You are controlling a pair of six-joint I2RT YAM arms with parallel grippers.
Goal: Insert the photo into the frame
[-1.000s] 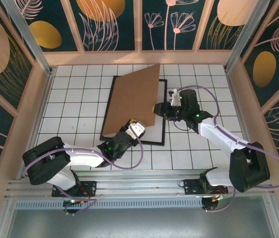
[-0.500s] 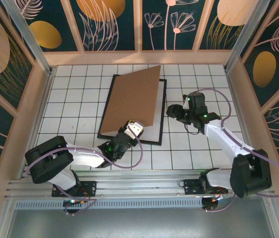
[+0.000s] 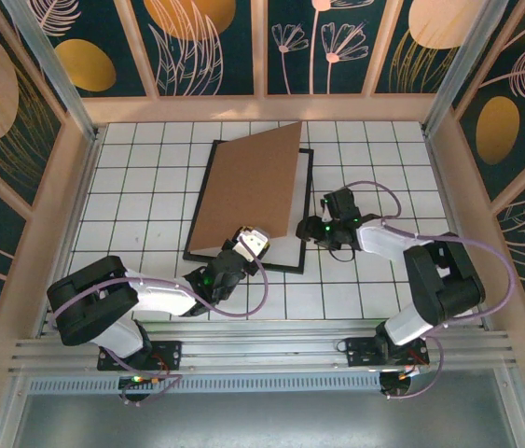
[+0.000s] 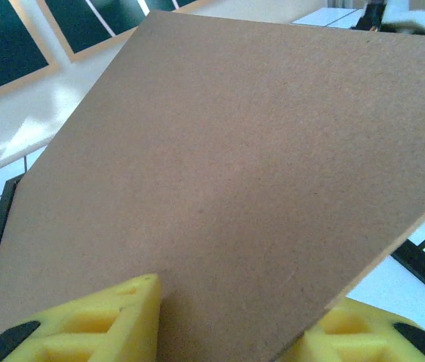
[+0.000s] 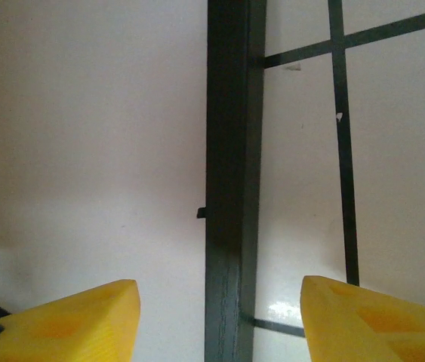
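At the middle of the counter (image 3: 150, 205), finds the frame (image 5: 227, 151) lying flat, narrow black rim up. Sees the brown backing board (image 3: 248, 191) tilted over it like an open lid: left edge low by the frame's left rim, right side raised. Pinches the near edge with the left tool (image 3: 251, 243), one yellow finger over the board's face and the other behind it, probably to hold the opening clear so a print can go in beneath. Sets the right tool (image 5: 227, 313) low at the frame's right rim, fingers spread, one on each side of the black bar, gripping nothing. Looks placed there to steady or nudge the frame so it does not skid while the board is levered.

Shows a pale, plain surface inside the rim under the board. Cannot tell whether that is the photo, so cannot place the photo with any certainty.

Judges the task midway at best: board raised, frame open, closing not yet done. Calls next for care at the pinch, since a thin stiff board held by one edge can twist or slip.
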